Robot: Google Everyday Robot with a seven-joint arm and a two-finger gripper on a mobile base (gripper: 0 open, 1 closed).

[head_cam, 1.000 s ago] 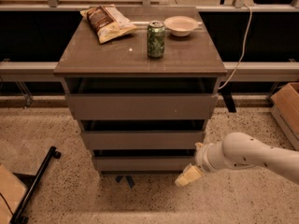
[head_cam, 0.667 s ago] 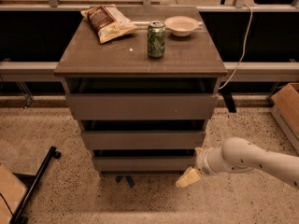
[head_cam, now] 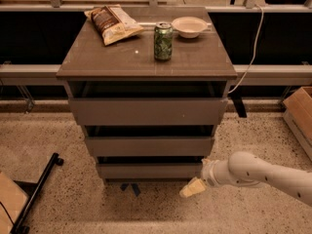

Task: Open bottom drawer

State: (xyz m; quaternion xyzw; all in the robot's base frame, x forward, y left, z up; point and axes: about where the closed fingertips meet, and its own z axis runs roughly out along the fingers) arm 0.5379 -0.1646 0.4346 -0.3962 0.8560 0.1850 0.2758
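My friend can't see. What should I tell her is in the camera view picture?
The robot's gripper is down low by the right front corner of the bottom drawer of a grey three-drawer cabinet. On top stand a green can and a white bowl, with a chip bag lying beside them.

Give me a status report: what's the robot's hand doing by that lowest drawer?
Gripper low, beside bottom drawer, at its right front corner. Drawer not visibly pulled out. Nothing blocking its front.
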